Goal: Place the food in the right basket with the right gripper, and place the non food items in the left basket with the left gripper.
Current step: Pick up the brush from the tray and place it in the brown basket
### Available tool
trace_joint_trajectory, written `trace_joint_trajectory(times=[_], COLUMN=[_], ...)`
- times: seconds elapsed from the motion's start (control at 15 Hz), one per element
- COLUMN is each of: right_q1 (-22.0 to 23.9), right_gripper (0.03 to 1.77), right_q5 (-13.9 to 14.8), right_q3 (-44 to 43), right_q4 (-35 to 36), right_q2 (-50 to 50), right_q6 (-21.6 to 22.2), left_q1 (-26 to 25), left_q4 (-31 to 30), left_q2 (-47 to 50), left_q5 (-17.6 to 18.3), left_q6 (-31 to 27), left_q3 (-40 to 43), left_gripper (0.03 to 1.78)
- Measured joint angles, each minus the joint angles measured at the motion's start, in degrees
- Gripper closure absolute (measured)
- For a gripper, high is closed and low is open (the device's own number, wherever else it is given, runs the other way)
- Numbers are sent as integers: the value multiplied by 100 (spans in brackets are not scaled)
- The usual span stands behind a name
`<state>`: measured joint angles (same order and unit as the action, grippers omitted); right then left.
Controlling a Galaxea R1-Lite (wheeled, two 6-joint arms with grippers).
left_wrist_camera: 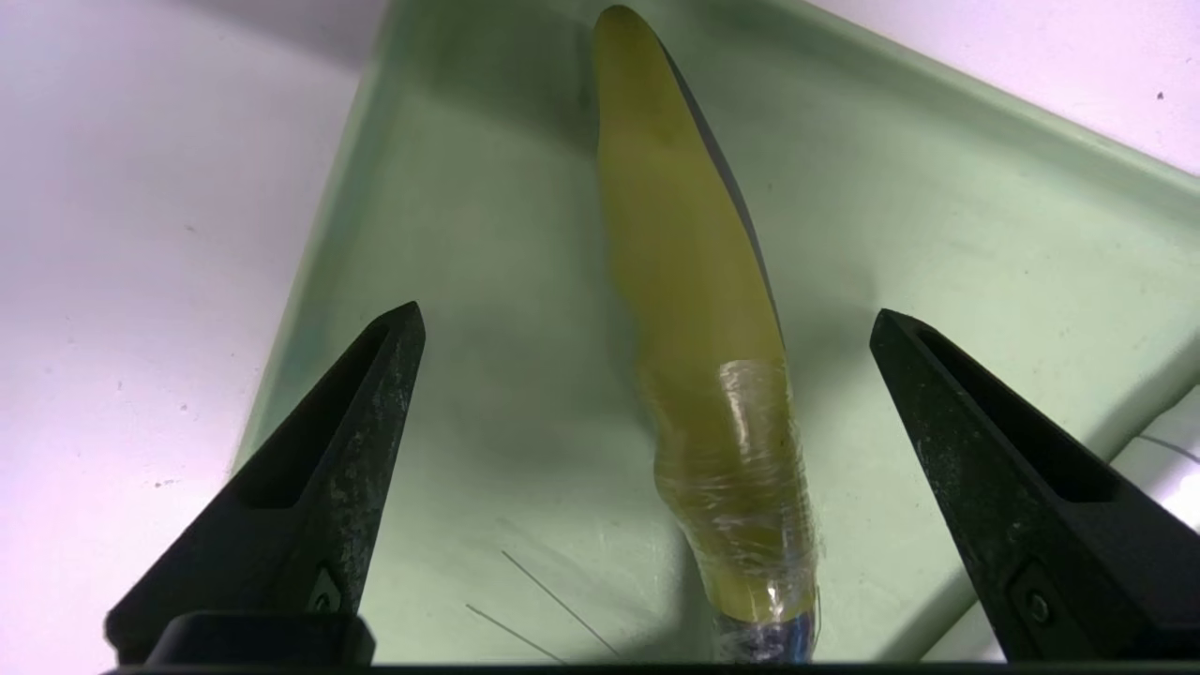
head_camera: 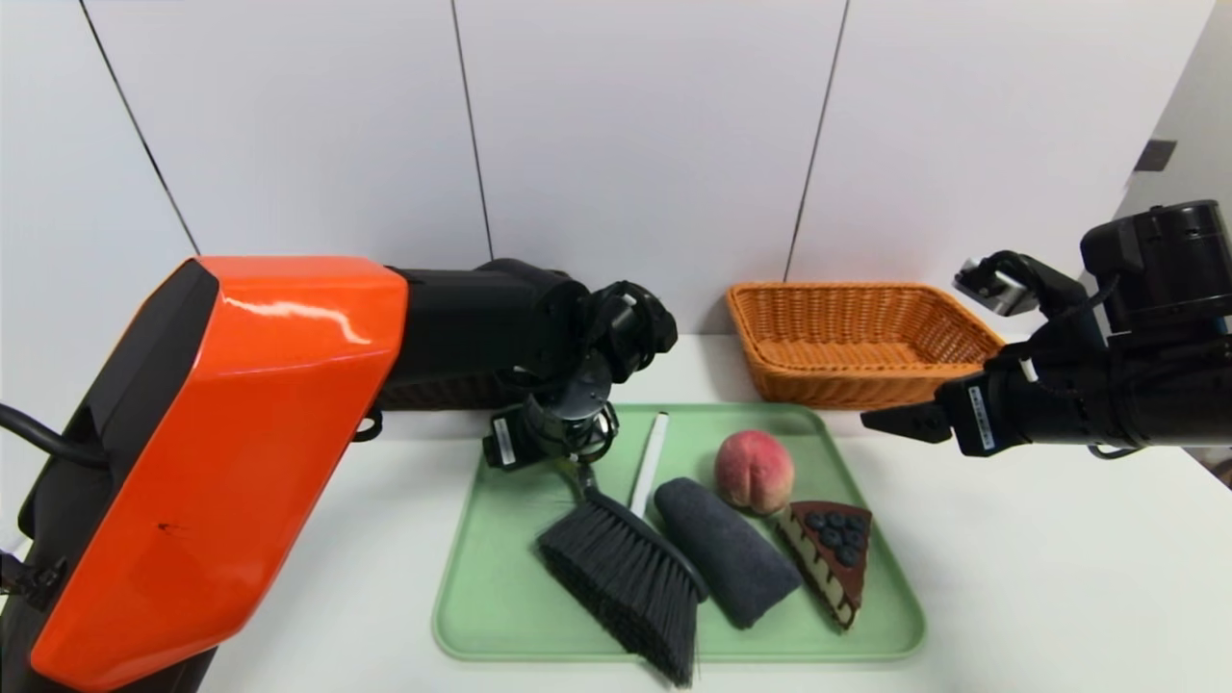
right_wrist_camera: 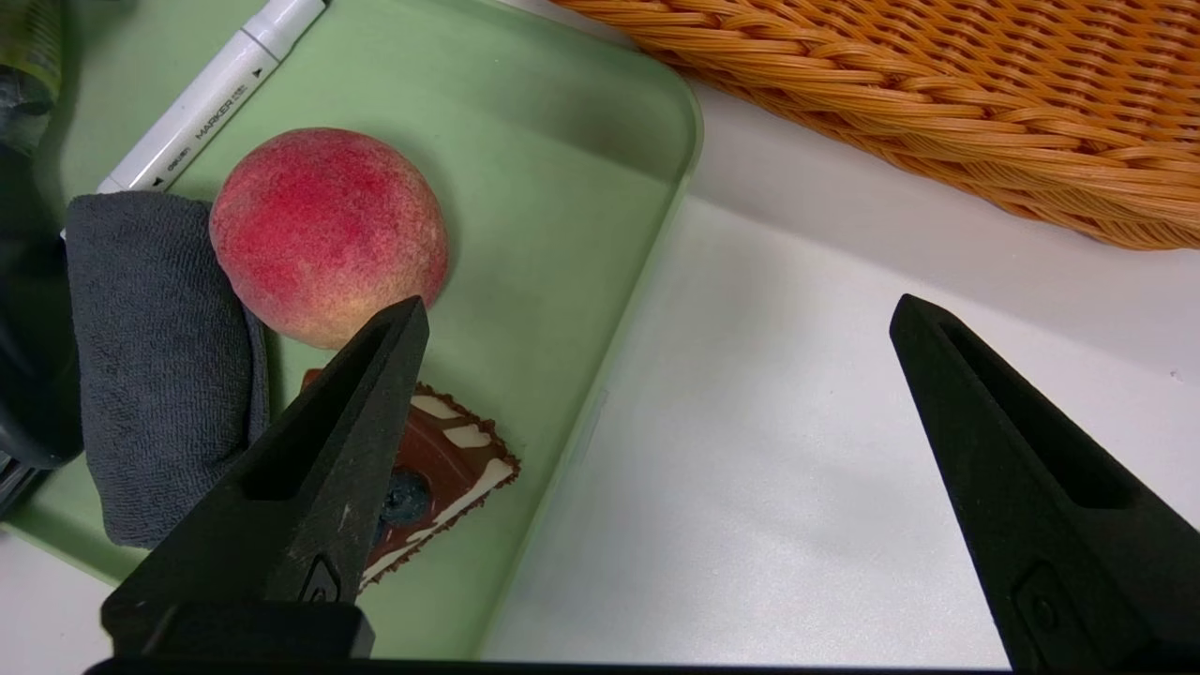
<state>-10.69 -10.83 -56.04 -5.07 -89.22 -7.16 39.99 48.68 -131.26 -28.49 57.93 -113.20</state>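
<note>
A green tray (head_camera: 481, 606) sits on a white counter (head_camera: 1039, 577). On it lie a dark brush (head_camera: 626, 577) with a yellowish handle (left_wrist_camera: 684, 281), a white marker (head_camera: 648, 462), a rolled grey towel (head_camera: 727, 551), a peach (head_camera: 755, 471) and a chocolate cake slice (head_camera: 835, 553). The left pincer (left_wrist_camera: 647, 328) hovers spread wide, its jaws on either side of the brush handle without touching it. The right pincer (right_wrist_camera: 656, 319) hangs spread over the tray's right edge, near the peach. An orange wicker basket (head_camera: 857, 342) stands behind the tray.
</note>
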Motion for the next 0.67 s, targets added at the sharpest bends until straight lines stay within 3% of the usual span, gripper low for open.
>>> trace_joint_trajectory(times=[0.4, 0.67], right_q1=[-2, -5], right_gripper=[10, 10], right_q5=[0, 0], right_q3=[4, 4], right_q4=[0, 0], right_q2=[-5, -13], right_q6=[2, 2], left_q1=[15, 26], left_q4=[167, 228], left_q2=[59, 85], left_q5=[79, 388], left_q6=[102, 160], left_q3=[0, 0], left_gripper=[12, 12])
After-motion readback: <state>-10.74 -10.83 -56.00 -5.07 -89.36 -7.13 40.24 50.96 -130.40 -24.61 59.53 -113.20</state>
